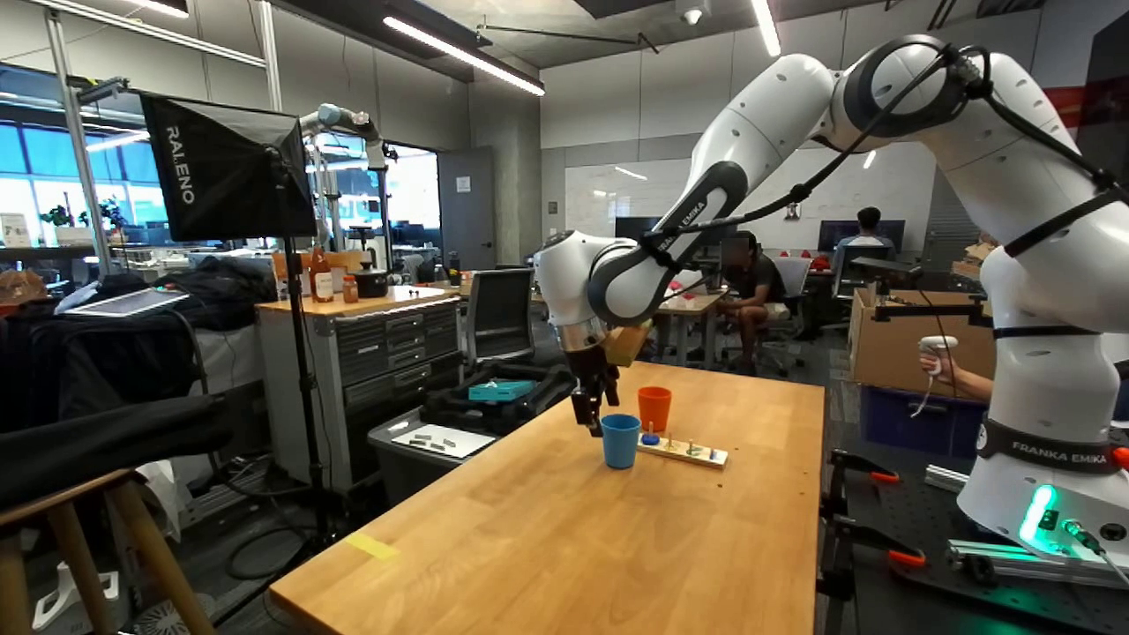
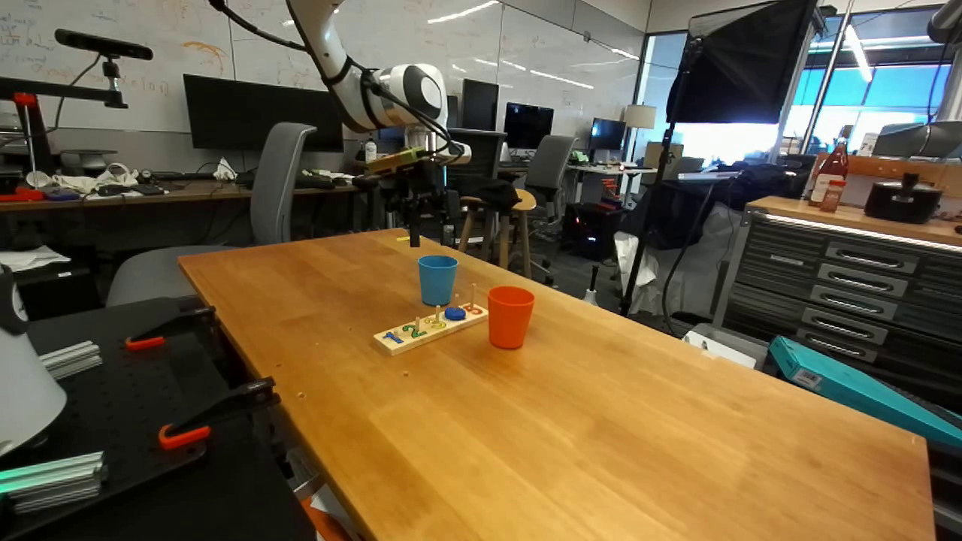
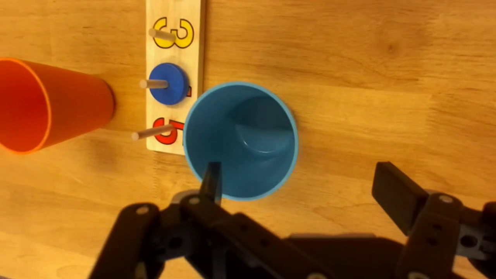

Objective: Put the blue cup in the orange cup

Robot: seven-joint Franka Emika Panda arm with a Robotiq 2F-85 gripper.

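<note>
The blue cup [image 1: 621, 444] stands upright on the wooden table, and it also shows in an exterior view [image 2: 437, 282] and, from above, in the wrist view [image 3: 248, 141]. It looks empty. The orange cup [image 1: 654, 409] stands upright nearby and shows in an exterior view [image 2: 510, 318] and at the left of the wrist view [image 3: 77, 102]. My gripper [image 3: 298, 170] is open with nothing between its fingers. One finger overlaps the blue cup's near rim in the wrist view; the other is off to its right over bare wood. In an exterior view the fingertips [image 2: 432, 239] appear just above and behind the blue cup.
A wooden number board [image 3: 174, 112] with upright pegs and a blue disc [image 3: 169, 83] lies between the two cups, close to the blue cup. The table [image 2: 601, 421] has a yellow tape strip [image 1: 372, 546] near one edge. A softbox lamp [image 1: 229, 168] stands off the table.
</note>
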